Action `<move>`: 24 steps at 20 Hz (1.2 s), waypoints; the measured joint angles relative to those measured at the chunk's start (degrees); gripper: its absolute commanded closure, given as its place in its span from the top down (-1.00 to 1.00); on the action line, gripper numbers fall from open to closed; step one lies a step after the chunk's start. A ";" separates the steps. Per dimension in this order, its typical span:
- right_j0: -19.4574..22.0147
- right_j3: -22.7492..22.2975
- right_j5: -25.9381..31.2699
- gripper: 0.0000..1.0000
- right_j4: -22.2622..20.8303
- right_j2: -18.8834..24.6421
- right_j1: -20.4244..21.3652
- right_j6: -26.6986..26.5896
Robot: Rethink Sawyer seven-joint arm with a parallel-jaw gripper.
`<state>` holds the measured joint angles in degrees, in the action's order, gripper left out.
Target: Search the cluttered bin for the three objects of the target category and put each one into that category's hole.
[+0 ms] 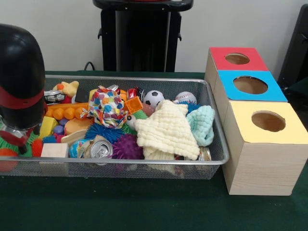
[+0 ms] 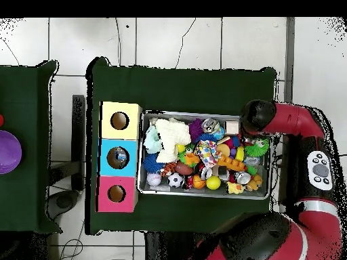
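A wire mesh bin (image 1: pixel 219 144) holds a heap of toys and cloths. A pale yellow cloth (image 1: pixel 166 130) and a mint cloth (image 1: pixel 202 122) lie at its right end, and a polka-dot cloth (image 1: pixel 107 106) sits in the middle. A soccer ball (image 1: pixel 154 98) and a baseball (image 1: pixel 186 97) rest at the back. A purple spiky ball (image 1: pixel 126 147), a drinks can (image 1: pixel 99 150) and a wooden block (image 1: pixel 54 150) are along the front. My gripper (image 1: pixel 15 138) hangs low over the bin's left end, mostly hidden by the black and red wrist (image 2: pixel 257 116).
Three wooden boxes with round top holes stand in a row right of the bin: red (image 1: pixel 236 58), blue (image 1: pixel 250 85), yellow (image 1: pixel 268 121). In the overhead view they sit left of the bin (image 2: pixel 203 195). A purple bowl (image 2: pixel 8 152) rests on a separate table.
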<state>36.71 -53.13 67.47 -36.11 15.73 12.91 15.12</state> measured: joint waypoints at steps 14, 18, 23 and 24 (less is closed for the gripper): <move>-4.31 2.27 3.21 1.00 0.09 -8.67 -0.16 -0.01; -4.36 2.95 3.26 1.00 0.15 -10.09 -0.17 -0.01; -4.15 3.61 3.25 1.00 0.72 -10.01 -0.65 -0.01; -4.03 3.66 3.22 1.00 0.93 -9.96 -0.80 -0.01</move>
<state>32.69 -49.47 70.69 -35.18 5.76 12.11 15.11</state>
